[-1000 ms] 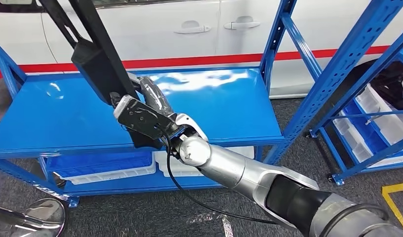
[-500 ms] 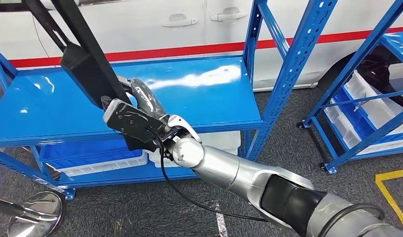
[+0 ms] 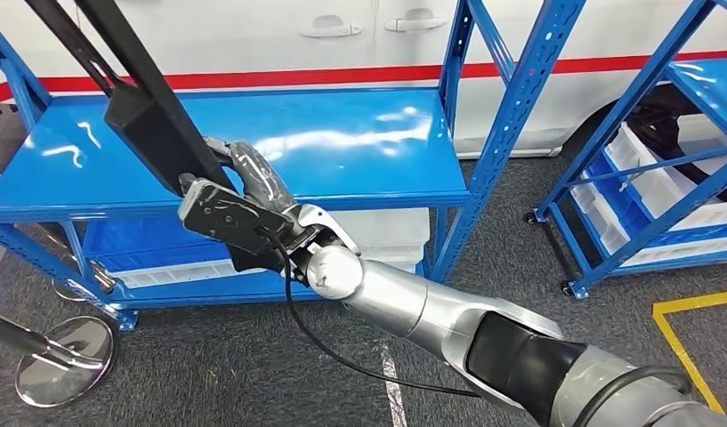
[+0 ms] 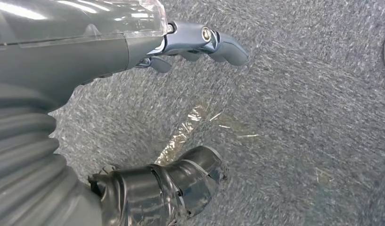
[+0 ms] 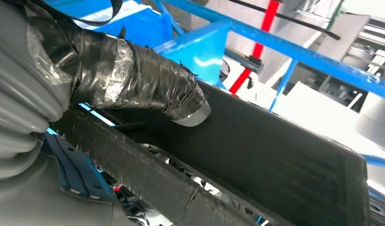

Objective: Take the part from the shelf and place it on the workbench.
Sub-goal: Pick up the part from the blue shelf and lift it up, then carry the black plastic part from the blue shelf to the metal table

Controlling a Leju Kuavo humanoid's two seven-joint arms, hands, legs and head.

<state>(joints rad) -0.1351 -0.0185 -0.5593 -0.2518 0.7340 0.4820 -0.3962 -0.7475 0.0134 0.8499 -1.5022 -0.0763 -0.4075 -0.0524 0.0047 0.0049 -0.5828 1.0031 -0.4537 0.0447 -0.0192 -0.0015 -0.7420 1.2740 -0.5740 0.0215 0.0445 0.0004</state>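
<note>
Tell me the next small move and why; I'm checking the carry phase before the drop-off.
Probably keep turning away from the blue shelf, carrying the part clear. The right hand grips the long black part, which is lifted off the shelf top, and no workbench is in sight. The left hand hangs over the floor.

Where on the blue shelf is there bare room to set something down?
The blue metal shelf's top deck is bare between its uprights. It's bare at the front left too; the right hand holds the long black plastic part above the deck.
</note>
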